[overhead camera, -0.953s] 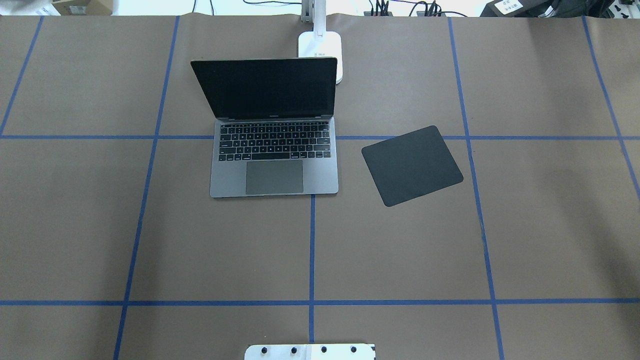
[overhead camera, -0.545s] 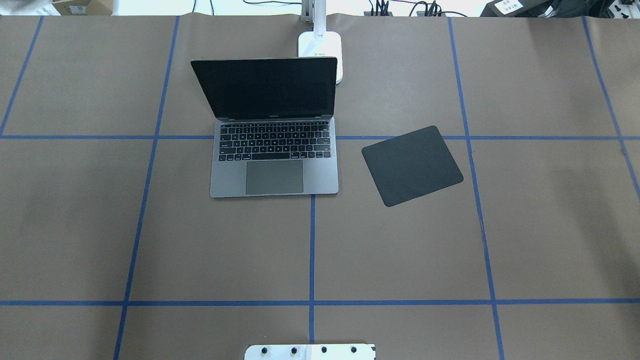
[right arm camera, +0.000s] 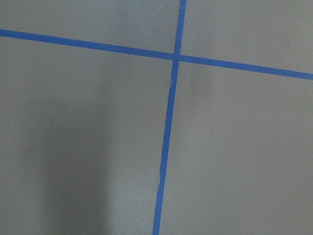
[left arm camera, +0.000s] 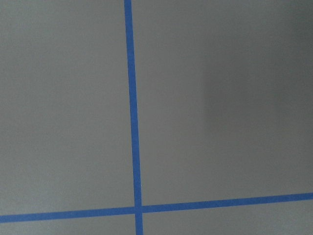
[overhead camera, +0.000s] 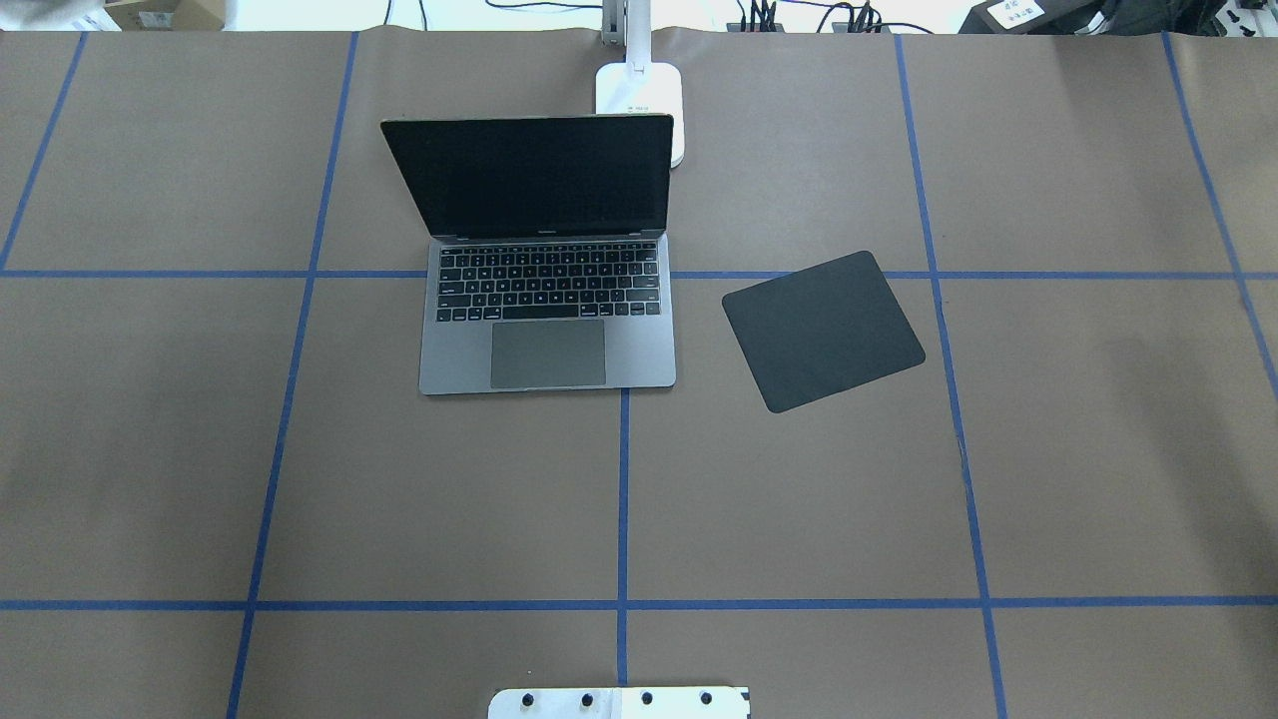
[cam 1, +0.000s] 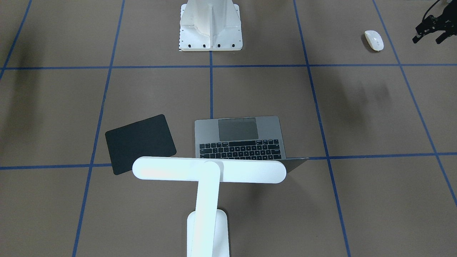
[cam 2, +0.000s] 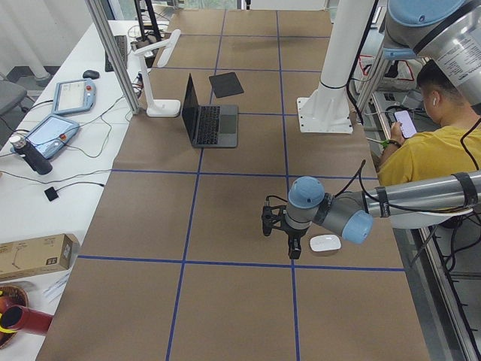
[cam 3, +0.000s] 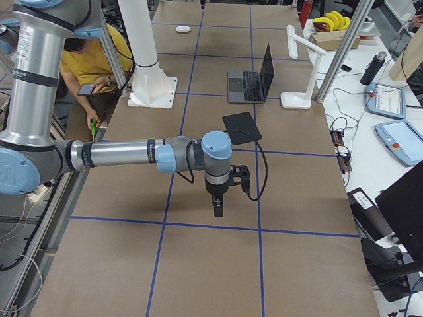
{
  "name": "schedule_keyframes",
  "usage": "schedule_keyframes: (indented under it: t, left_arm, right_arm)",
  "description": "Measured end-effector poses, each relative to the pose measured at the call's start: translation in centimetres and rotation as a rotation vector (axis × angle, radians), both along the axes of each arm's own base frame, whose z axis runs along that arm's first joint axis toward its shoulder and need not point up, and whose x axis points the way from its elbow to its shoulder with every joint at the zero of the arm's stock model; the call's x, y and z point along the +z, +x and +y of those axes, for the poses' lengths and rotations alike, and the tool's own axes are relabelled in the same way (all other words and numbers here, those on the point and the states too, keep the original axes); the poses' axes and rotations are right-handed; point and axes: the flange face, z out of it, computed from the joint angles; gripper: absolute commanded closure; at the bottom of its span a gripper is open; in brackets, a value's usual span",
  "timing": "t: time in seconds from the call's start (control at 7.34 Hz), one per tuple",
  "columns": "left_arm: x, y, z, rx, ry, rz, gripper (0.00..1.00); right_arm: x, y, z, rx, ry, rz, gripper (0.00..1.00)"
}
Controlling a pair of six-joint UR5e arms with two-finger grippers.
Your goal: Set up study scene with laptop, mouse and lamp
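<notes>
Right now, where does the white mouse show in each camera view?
Exterior front-facing: the mouse sits upper right.
Overhead exterior: not in it.
Exterior left: mouse low, right of centre.
Exterior right: mouse at the top, far end.
Wrist views: not in either.
Shared landmark: the white pedestal.

Flat black mat (overhead camera: 823, 331) lies askew on brown counter (overhead camera: 1078, 449) w/ blue tape grid (overhead camera: 622, 489), well apart from white pedestal (cam 1: 210, 25). Person (cam 2: 430, 154) in yellow sits near pedestal, phone (cam 2: 406, 122) in hand.
</notes>
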Motion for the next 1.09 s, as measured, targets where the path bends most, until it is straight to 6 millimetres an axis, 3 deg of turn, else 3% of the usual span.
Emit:
schedule_keyframes:
  t: [0.41, 0.82, 1.09]
  left_arm:
    - [2.9, 5.9, 2.5, 0.065, -0.031, 0.001, 0.0]
    - [2.6, 11.4, 6.1, 0.123, -0.14, 0.036, 0.0]
    - [2.7, 13.0, 8.0, 0.152, -0.209, 0.013, 0.0]
  right_arm:
    - [0.0, 0.0, -0.1, 0.0, 0.0, 0.0, 0.0]
    - [0.0, 0.0, -0.1, 0.0, 0.0, 0.0, 0.0]
    - [0.0, 0.0, -0.1, 0.0, 0.0, 0.001, 0.0]
